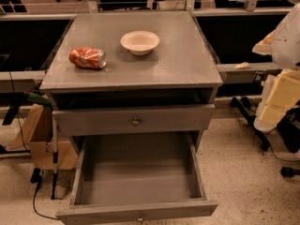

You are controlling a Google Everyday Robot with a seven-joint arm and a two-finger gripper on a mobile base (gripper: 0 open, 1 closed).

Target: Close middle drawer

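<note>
Middle drawer (139,177): pulled far out past the bench's (183,67) front edge and holding nothing. Its long axis runs front to back, with the low front panel and small knob (139,217) nearest the viewer.
Tool (277,100): off the bench's front right corner, apart from the drawer. It is wide open.
Key relation: the drawer front lies left of and below the tool, so the push would likely go toward the bench's back edge.
Upper drawer front (136,121): above, slightly out.
Bench top: crushed red can (87,57) near the left edge, white bowl (139,42) mid-back.
</note>
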